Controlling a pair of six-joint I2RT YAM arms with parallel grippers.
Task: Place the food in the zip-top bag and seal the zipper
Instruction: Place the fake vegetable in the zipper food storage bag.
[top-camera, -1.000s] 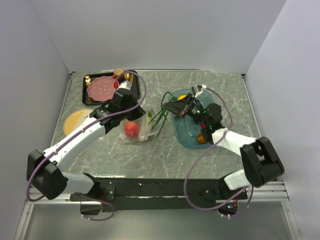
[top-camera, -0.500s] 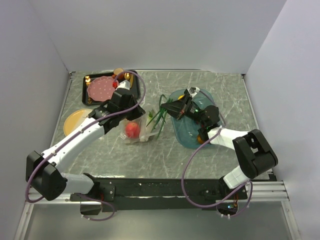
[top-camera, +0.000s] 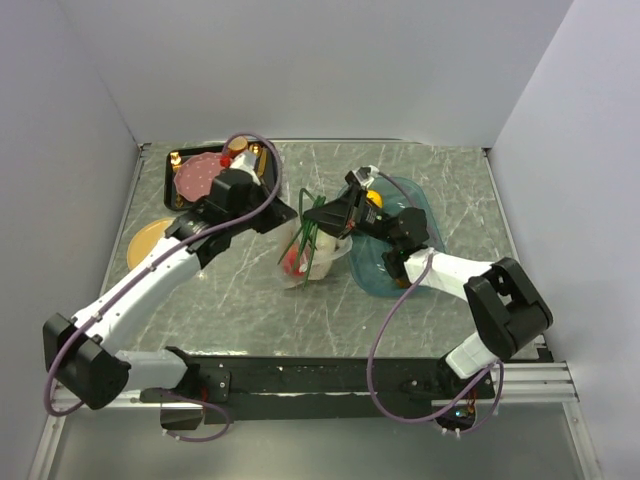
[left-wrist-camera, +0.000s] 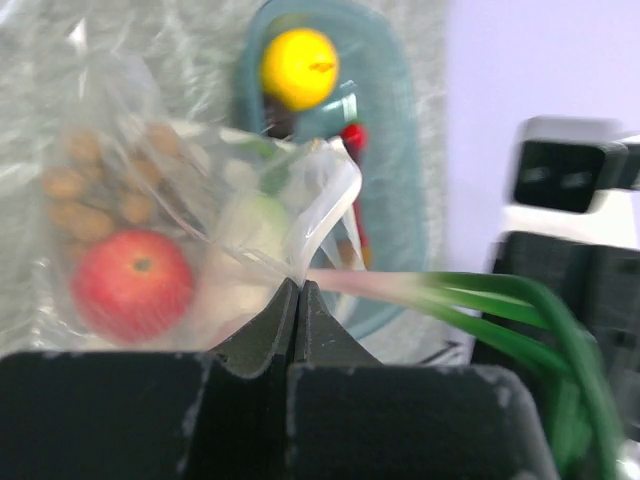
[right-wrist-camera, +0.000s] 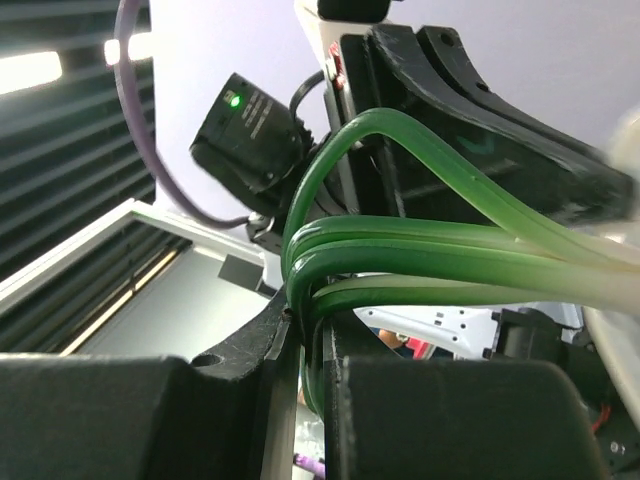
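While your left claw (left-wrist-camera: 297, 292) sits pressed together on the mouth edge of the zip-top bag (left-wrist-camera: 150, 200), right by the whitish zipper (left-wrist-camera: 325, 205), your right claw (right-wrist-camera: 305, 330) pinches the stems of the green leaves (right-wrist-camera: 430, 250). The pale stalk end of those leaves lies at the bag's mouth, just beside the left claw's tips; you cannot tell how far it reaches inside. Within the bag you see the red apple (left-wrist-camera: 133, 283) and the brown nut cluster (left-wrist-camera: 95, 185). The bag stands near the middle of the tabletop (top-camera: 420, 165), its mouth held up. Just beside it, toward the right edge, the teal tray (top-camera: 385, 280) holds the yellow-orange round fruit (left-wrist-camera: 298, 68) and the red chili (left-wrist-camera: 352, 140).
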